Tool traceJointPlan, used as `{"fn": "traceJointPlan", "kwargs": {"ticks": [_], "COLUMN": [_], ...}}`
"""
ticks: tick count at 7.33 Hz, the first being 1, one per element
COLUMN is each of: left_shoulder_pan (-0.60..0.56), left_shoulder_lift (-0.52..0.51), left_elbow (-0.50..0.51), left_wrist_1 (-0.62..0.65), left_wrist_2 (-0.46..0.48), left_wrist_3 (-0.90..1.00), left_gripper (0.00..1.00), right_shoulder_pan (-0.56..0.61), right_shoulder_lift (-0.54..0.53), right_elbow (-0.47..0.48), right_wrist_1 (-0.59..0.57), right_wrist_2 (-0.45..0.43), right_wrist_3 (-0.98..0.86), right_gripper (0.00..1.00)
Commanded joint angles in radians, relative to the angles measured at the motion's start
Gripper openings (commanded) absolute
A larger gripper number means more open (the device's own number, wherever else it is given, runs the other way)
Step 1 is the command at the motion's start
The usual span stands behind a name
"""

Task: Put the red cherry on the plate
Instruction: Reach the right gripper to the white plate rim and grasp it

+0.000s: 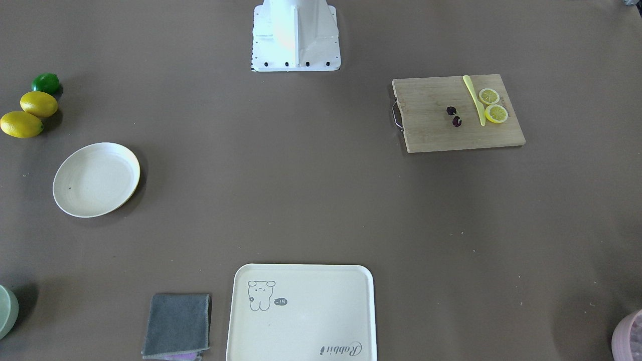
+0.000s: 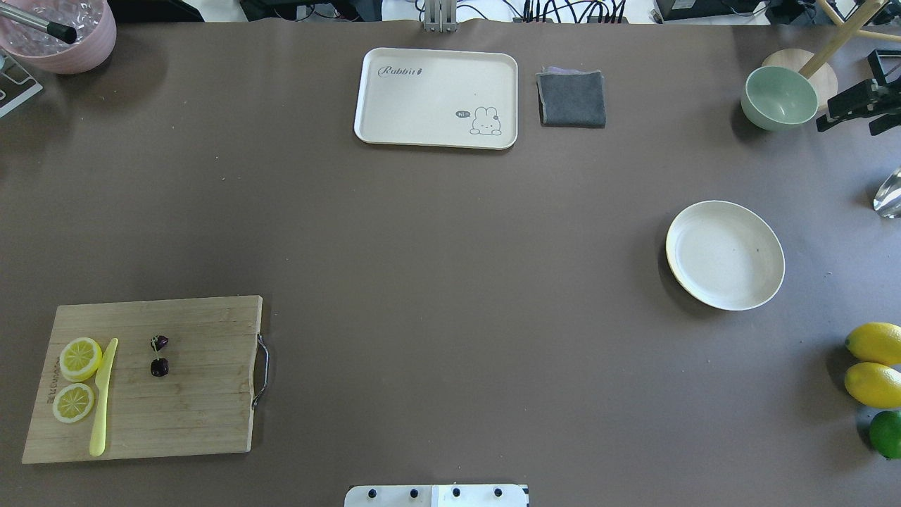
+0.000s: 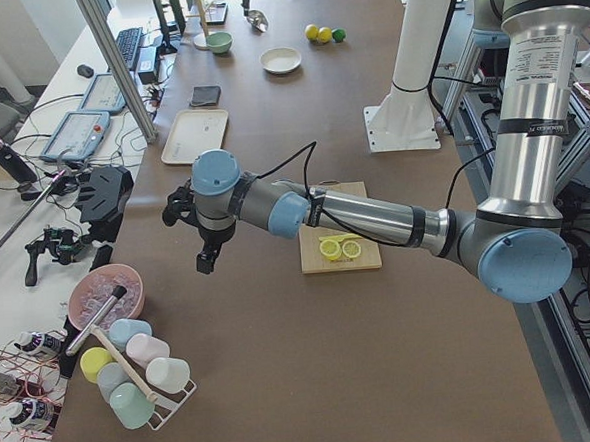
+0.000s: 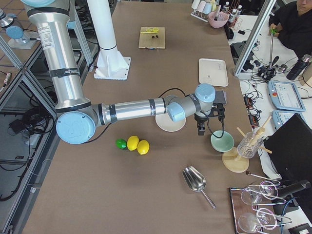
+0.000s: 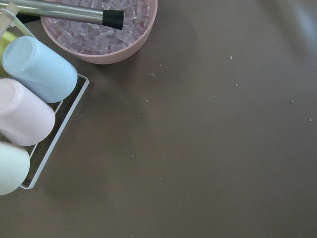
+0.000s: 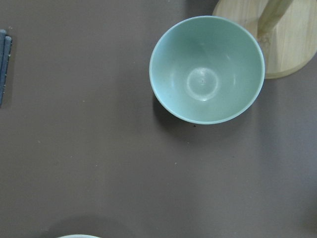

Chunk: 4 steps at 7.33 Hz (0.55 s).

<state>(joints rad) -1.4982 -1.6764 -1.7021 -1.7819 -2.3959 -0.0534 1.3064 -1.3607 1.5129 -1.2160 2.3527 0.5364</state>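
Observation:
The red cherry (image 1: pixel 454 116), two tiny dark fruits, lies on the wooden cutting board (image 1: pixel 431 135) beside a yellow knife and two lemon slices; it also shows in the overhead view (image 2: pixel 159 355). The round cream plate (image 1: pixel 96 179) (image 2: pixel 725 255) sits bare at the table's other end. My left gripper (image 3: pixel 209 258) hangs above the table near the pink ice bowl (image 5: pixel 99 39), away from the board. My right gripper (image 4: pixel 201 127) hangs past the plate, beside the green bowl (image 6: pixel 207 69). Both grippers are open. Neither wrist view shows fingers.
A cream rabbit tray (image 2: pixel 436 98) and a folded grey cloth (image 2: pixel 571 98) lie at the far edge. Two lemons (image 2: pixel 875 365) and a lime (image 2: pixel 887 434) sit near the plate. A cup rack (image 5: pixel 29 114), a metal scoop (image 4: pixel 195 181) and a wooden stand (image 6: pixel 277 39) occupy the table's ends.

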Motion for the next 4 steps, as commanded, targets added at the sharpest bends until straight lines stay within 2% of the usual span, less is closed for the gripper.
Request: {"fn": "traceJointPlan", "kwargs": {"ticks": [1,4], "left_shoulder_pan": [0.015,0.024], "left_shoulder_lift": [-0.019,-0.013], "left_elbow": [0.013,0.044], "left_wrist_1": [-0.057,-0.073], "left_wrist_2": [0.003,0.006], "left_wrist_3": [-0.054,-0.105], "left_gripper": [0.98,0.98], "right_shoulder_pan": [-0.093,-0.185], "right_shoulder_lift": [-0.005,-0.092], "right_elbow": [0.000,-0.002], "right_wrist_1": [0.082,0.229], "right_wrist_2": [-0.056,-0.067], "right_wrist_3": [0.082,0.070], "right_gripper": [1.00,1.00]}}
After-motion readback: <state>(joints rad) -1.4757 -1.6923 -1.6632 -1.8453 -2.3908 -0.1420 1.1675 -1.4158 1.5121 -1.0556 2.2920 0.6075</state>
